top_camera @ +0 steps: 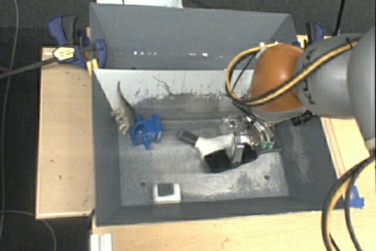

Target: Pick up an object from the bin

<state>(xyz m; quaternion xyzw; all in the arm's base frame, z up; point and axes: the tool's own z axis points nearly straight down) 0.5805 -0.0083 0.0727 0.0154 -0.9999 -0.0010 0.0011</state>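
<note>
White-and-black object (212, 144) lies right of the bin's (194, 180) centre, beneath the jaws.

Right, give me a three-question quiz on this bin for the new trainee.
1. True or false: the blue plastic piece lies in the right half of the bin.
2. Fill in: in the picture, the small white block sits near the bin floor's ____ edge.
3. Which thing lies nearest the pincer? A) the white-and-black object B) the small white block C) the blue plastic piece

Key: 1 false, it lies in the left half; 2 lower; 3 A.
</note>
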